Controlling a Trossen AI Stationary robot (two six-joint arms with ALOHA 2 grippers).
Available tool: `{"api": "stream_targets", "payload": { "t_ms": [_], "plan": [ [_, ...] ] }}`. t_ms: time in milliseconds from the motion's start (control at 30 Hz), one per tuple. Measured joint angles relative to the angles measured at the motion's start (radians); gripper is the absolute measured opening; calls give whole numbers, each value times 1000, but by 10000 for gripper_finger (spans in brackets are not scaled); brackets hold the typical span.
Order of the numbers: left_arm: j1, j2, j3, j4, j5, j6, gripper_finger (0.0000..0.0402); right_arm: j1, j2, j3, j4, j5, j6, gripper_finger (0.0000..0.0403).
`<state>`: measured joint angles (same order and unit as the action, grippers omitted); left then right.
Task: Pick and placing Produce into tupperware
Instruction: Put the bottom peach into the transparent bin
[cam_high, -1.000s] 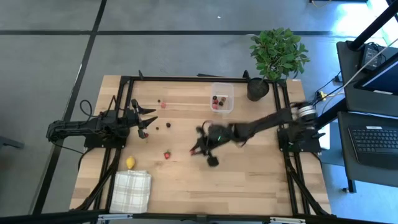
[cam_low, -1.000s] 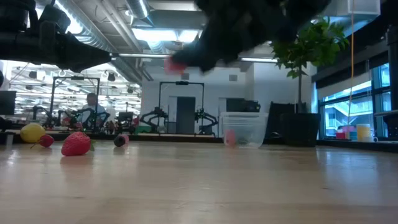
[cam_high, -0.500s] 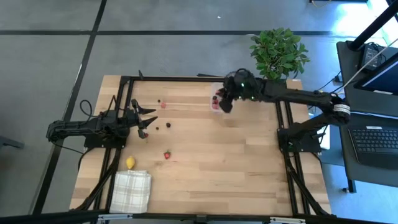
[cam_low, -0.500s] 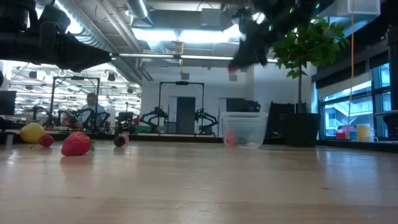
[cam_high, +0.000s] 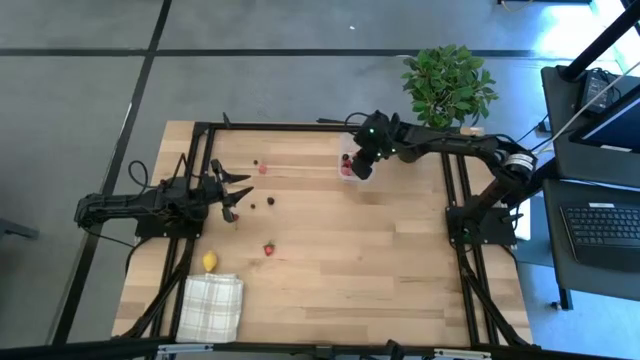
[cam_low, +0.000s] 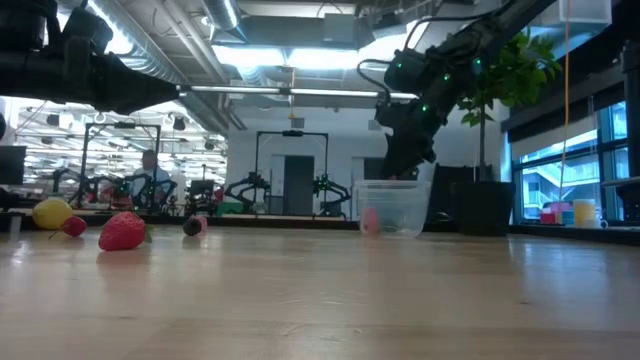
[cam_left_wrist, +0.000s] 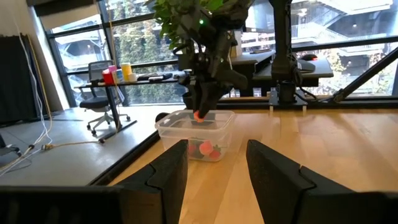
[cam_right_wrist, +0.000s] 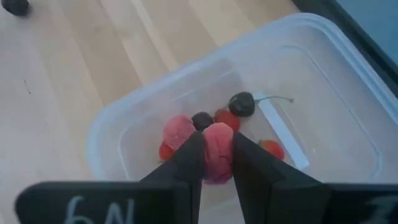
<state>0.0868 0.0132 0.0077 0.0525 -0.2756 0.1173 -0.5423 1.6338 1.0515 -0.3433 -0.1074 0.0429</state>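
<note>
- My right pincer (cam_right_wrist: 216, 158) is closed on a small pink-red round berry (cam_right_wrist: 217, 148), directly above the clear rectangular plastic box (cam_right_wrist: 323, 74), so the berry should fall inside with the other pieces.
- Half a second ago it was higher; now it has lowered to the box rim.
- My left pincer (cam_high: 232, 195) waits open beside the scattered fruit.

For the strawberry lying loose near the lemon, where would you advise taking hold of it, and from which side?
Probably from straight above, closing on the strawberry's broad middle. It lies on its side on the bare table with open wood all around, apart from the lemon, so nothing blocks either flank. The idle left gripper sits nearest.
</note>
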Motion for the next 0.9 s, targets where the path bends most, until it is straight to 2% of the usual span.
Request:
{"api": "stream_targets", "payload": {
  "t_ms": [467, 900],
  "plan": [
    [0, 0, 0, 0, -1, 25, 157, 0, 9, 0, 0, 0, -21, 79],
    [0, 0, 0, 1, -2, 56, 157, 0, 9, 0, 0, 0, -21, 121]
  ]
}}
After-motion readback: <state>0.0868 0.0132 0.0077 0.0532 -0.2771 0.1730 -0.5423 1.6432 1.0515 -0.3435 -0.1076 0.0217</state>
